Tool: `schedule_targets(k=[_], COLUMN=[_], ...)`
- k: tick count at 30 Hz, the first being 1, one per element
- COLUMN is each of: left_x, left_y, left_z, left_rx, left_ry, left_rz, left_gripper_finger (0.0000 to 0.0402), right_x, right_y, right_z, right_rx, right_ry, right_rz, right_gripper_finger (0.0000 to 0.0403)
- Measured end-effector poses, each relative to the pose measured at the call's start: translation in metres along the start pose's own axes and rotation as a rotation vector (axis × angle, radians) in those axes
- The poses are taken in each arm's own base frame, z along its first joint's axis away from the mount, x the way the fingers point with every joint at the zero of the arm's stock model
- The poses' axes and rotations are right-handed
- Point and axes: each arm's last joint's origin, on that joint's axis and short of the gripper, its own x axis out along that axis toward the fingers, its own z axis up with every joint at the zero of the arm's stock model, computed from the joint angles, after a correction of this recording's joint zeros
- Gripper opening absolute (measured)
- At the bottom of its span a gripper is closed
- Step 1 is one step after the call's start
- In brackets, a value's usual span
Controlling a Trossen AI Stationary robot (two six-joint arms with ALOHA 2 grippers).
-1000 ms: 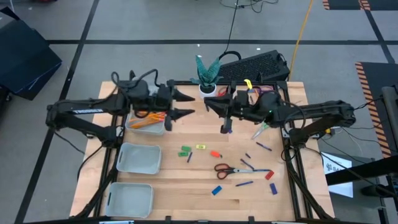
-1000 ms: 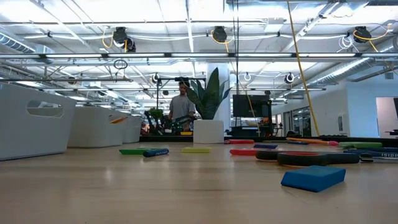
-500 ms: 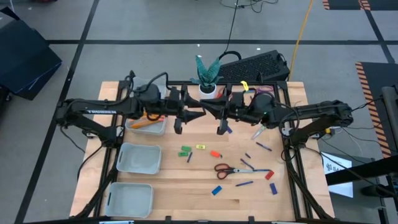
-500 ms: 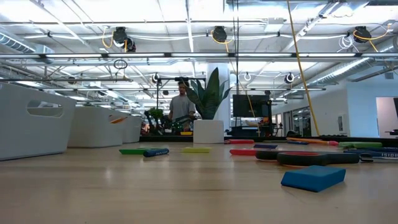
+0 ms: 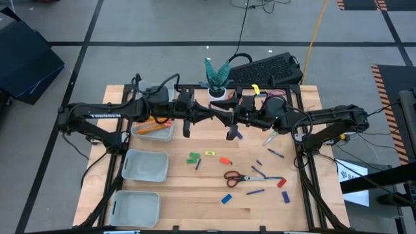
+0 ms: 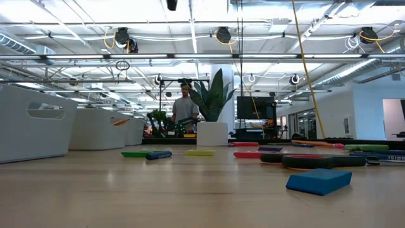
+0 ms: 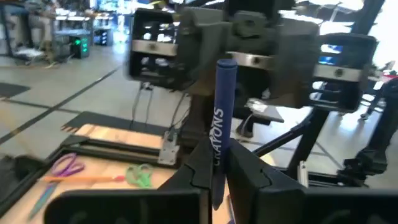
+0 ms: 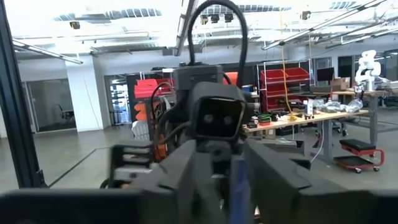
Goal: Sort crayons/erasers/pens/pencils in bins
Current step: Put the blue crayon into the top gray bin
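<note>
- Two pincers met nose to nose above the worktop's far middle; my left pincer gripped a dark blue crayon upright.
- My right pincer was part open and empty.
- Orange pencils lay in the second-farthest bin.
- Erasers lay scattered mid-worktop.

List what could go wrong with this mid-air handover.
1. The dark blue paper-wrapped crayon is pinched only near its lower end by the left hand. A mistimed release could drop it onto the wooden table, among the loose items there.
2. The right hand faces the left hand at very close range above the table's far middle, so any further approach may knock the two together.
</note>
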Motion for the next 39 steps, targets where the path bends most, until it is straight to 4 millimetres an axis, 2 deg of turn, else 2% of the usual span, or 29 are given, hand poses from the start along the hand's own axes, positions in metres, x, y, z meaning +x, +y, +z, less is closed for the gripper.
schedule_targets(k=[5,8,12,16,22,26,32,39], left_x=[-0.030,-0.060,-0.100,-0.123,-0.139,-0.144,-0.146,-0.144], left_y=[0.017,0.034,0.070,0.117,0.188,0.218,0.239,0.243], left_z=[0.000,-0.002,-0.014,-0.033,-0.075,-0.102,-0.130,-0.138], left_rx=[0.011,0.016,0.002,-0.051,-0.187,-0.255,-0.346,-0.407], left_ry=[0.156,0.301,0.544,0.767,1.045,1.177,1.274,1.274], left_rz=[0.116,0.274,0.580,0.807,0.989,1.016,1.015,1.032], left_gripper_finger=[0.0020,0.0020,0.0020,0.0020,0.0020,0.0020,0.0045,0.0056], right_x=[-0.002,-0.002,-0.004,-0.008,-0.015,-0.016,-0.003,0.017], right_y=[-0.001,-0.003,-0.005,-0.006,-0.009,-0.010,-0.005,0.001], right_z=[0.000,-0.009,-0.022,-0.034,-0.051,-0.073,-0.122,-0.184], right_rx=[0.024,0.004,0.011,0.001,-0.022,-0.044,-0.063,-0.159], right_ry=[0.021,0.110,0.238,0.368,0.542,0.697,0.882,1.038], right_rz=[-0.048,-0.094,-0.106,-0.121,-0.140,-0.117,0.055,0.308], right_gripper_finger=[0.0212,0.0249,0.0276,0.0276,0.0268,0.0268,0.0267,0.0267])
